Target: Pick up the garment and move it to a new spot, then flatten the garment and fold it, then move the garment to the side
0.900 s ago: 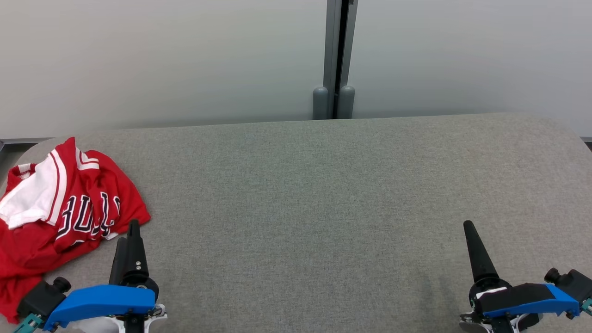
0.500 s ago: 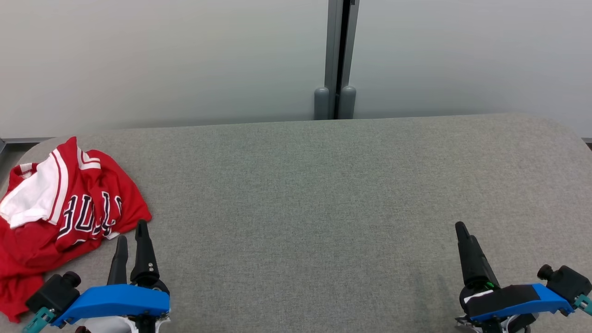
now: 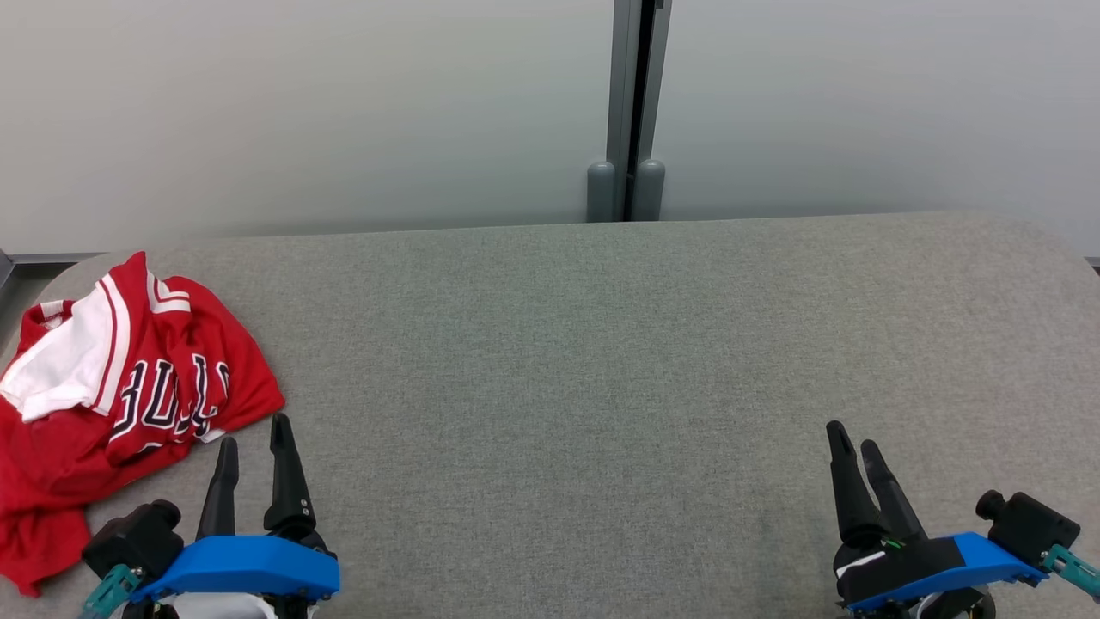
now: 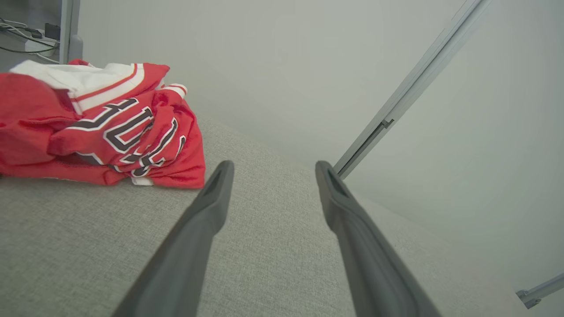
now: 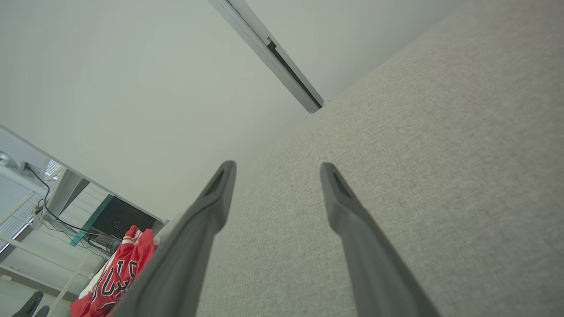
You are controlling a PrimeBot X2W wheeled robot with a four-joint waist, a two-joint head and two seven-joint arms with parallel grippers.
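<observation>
The garment [image 3: 129,378], a red jersey with white trim and dark lettering, lies crumpled at the left end of the grey padded table [image 3: 601,344], its lower part reaching toward the near edge. In the head view the left gripper [image 3: 253,432] sits at the lower left, just beside the jersey's near corner without touching it. Its two dark fingers are spread wide with nothing between them. The right gripper [image 3: 851,436] sits at the lower right, well apart from the garment. Its fingers look closer together from this angle.

The left wrist view adds the low angle. The garment [image 4: 110,127] rises in bunched folds to the left of the left finger [image 4: 211,207], with bare fabric surface between the tips. Cables [image 4: 22,35] and a table leg stand behind it.

The right wrist view settles the right gripper [image 5: 275,165]: both fingers stand wide apart over bare table, holding nothing. It also catches the garment [image 5: 119,273] far off at the lower left, and desks and a cable beyond the table's end.

A grey post [image 3: 632,103] splits the pale wall behind the table.
</observation>
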